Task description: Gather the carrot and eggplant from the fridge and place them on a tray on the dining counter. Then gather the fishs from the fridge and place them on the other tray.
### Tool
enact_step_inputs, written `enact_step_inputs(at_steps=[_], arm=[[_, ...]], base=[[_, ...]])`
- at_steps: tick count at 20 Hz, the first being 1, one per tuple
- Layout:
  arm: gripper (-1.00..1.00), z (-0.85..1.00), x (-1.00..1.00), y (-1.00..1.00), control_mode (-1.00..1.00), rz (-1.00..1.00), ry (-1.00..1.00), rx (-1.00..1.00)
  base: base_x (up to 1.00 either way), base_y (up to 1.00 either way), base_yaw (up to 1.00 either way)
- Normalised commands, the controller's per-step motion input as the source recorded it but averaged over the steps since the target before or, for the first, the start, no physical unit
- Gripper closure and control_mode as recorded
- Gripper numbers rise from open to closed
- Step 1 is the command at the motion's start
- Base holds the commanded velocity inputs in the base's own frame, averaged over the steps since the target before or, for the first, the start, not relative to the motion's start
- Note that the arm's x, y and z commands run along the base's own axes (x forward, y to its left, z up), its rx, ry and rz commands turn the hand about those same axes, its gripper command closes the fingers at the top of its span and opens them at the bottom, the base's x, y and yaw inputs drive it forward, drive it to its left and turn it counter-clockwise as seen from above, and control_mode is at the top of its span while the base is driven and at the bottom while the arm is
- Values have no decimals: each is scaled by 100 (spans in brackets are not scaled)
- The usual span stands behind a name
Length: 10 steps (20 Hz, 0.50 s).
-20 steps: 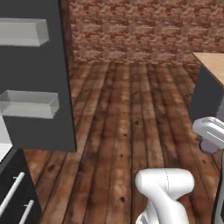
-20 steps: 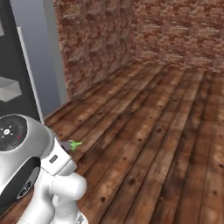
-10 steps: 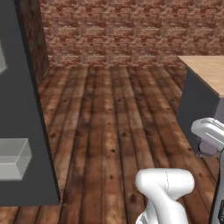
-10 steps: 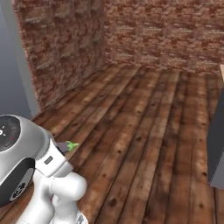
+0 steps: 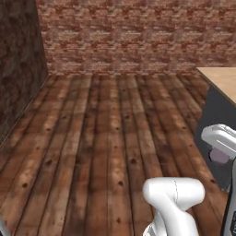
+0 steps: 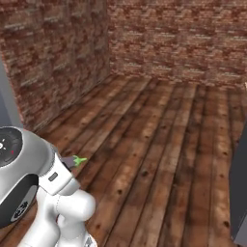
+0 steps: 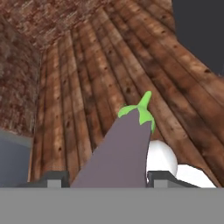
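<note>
My gripper (image 7: 103,180) is shut on the eggplant (image 7: 124,146), a dull purple-grey oval that points away from the hand with its green stem end up front. One dark fingertip (image 7: 54,178) shows on each side of it. In the right base view the eggplant's green stem (image 6: 78,160) pokes out beside my arm's big joint. A light wood corner of the dining counter (image 5: 223,79) on its dark grey base stands at the right. A grey strip of the fridge (image 6: 6,101) shows at the left edge. The carrot, the fishs and both trays are out of view.
Dark wood plank floor (image 5: 110,133) stretches ahead to a red brick wall (image 5: 124,37), with a second brick wall (image 6: 58,62) on the left. The counter's dark base (image 6: 240,188) rises close on the right.
The base has turned, so the whole picture has swung: the fridge has slid off to the left and the dining counter has come in on the right. The eggplant stays in the grip.
</note>
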Motion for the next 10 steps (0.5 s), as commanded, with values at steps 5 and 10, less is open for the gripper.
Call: enact_step_inputs(at_steps=[5, 10], arm=[[100, 0, 0, 0, 100, 0, 0, 0], [100, 0, 0, 0, 100, 0, 0, 0]], base=[[100, 0, -1], [100, 3, -13]])
